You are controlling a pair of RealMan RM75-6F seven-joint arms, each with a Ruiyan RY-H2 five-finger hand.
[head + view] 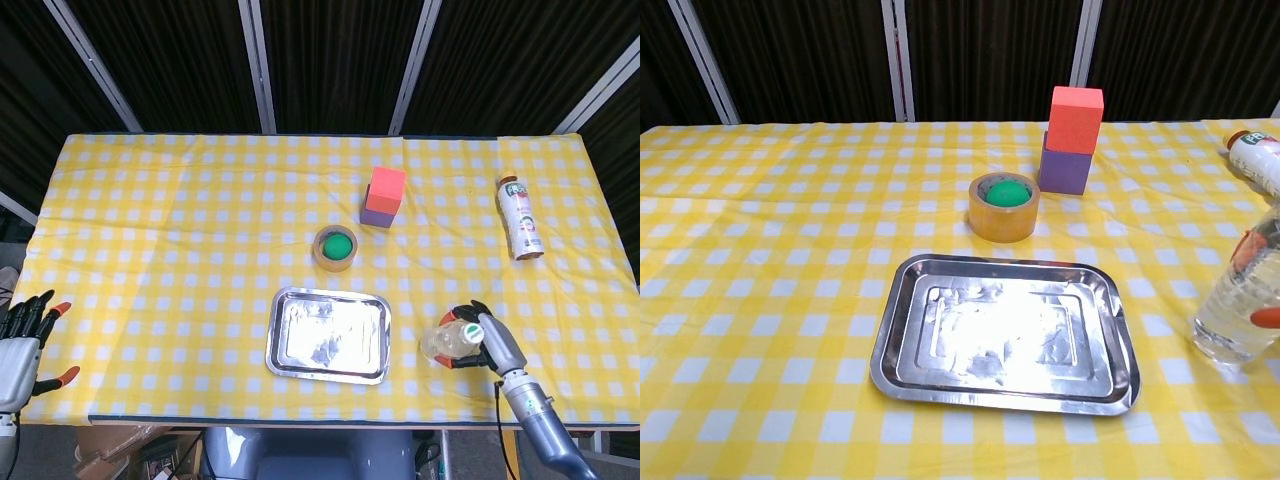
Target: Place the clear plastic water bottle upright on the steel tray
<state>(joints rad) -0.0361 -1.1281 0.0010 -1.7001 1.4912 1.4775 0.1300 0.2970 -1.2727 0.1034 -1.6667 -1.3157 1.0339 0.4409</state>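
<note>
Between the water bottle (452,339) and the steel tray (328,335) it's just open checked cloth, nothing in the way. The tape roll (335,248) and stacked blocks (384,196) sit behind the tray, probably clear of that path.

The clear plastic water bottle (452,340) stands on the yellow checked counter (180,230), just right of the steel tray (329,335) and apart from it. It is see-through with a green-and-white cap. The tray is a shallow, shiny rectangle with rounded corners, lying flat near the counter's front edge, nothing on it.
</note>
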